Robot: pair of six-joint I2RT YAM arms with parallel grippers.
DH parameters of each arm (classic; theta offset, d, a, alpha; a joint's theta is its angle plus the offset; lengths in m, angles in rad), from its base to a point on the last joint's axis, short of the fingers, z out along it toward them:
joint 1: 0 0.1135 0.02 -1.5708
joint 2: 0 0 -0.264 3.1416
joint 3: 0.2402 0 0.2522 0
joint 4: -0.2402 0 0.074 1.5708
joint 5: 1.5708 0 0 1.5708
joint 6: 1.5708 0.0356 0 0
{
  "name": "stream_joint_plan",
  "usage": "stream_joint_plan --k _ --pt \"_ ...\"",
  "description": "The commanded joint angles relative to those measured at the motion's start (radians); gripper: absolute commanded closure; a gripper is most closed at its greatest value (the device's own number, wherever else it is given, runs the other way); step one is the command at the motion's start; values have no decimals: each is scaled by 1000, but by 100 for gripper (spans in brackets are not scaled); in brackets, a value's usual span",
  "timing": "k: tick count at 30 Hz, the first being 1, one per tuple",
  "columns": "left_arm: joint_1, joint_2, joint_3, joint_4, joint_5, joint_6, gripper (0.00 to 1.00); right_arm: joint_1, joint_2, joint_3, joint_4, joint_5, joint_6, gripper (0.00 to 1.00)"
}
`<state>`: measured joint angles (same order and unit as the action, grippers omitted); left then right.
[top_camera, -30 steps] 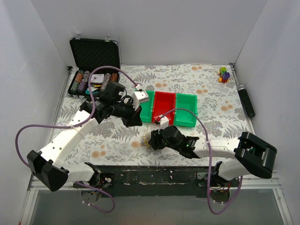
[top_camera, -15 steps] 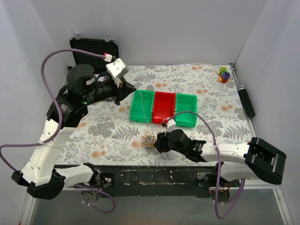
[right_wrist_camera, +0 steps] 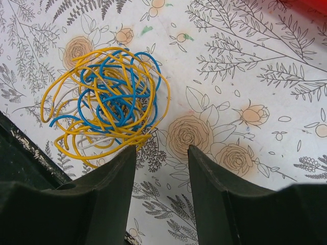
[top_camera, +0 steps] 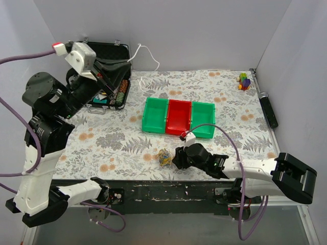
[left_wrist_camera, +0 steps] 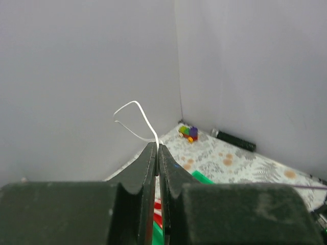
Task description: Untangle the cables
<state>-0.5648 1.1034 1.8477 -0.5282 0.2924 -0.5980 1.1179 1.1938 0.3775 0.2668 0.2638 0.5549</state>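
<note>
Moved since half a second ago: your left gripper [top_camera: 126,60], now upper left, clamped on a white cable [top_camera: 144,49]. Tangle [top_camera: 164,157]: lower centre. Right gripper [right_wrist_camera: 162,151]: apart, just beside it. Step, likely: strand extraction. Next: lay the white cable aside, then pick another.
</note>
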Motion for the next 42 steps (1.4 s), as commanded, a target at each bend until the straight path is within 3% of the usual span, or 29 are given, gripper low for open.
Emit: stream_joint_plan --k 1,5,13,18,20,21,23,26,31,42 --pt "3 12 70 144 -182 -14 96 2 -45 -12 -29 25 20 47" --pt "3 26 55 113 -148 0 91 2 -98 -14 -54 37 22 47" --pt "3 -45 -349 174 -156 -31 95 2 -201 18 -120 60 5 47" --pt "3 -37 -445 206 -157 -3 96 2 -264 15 -130 69 2 46" --pt "3 -31 -496 173 -124 16 82 2 -281 20 -133 75 -1 46" --pt "3 -25 -530 142 -99 30 63 2 -286 24 -135 77 -1 45" --pt "3 -7 -597 56 -40 68 36 2 -290 38 -138 86 -13 44" --pt "3 13 -735 -12 -1 102 21 2 -284 67 -150 101 -29 43" --pt "3 0 -959 55 -26 93 18 2 -284 77 -146 109 -29 42" --pt "5 111 -1144 238 -111 -54 18 2 -300 74 -143 121 -23 42"
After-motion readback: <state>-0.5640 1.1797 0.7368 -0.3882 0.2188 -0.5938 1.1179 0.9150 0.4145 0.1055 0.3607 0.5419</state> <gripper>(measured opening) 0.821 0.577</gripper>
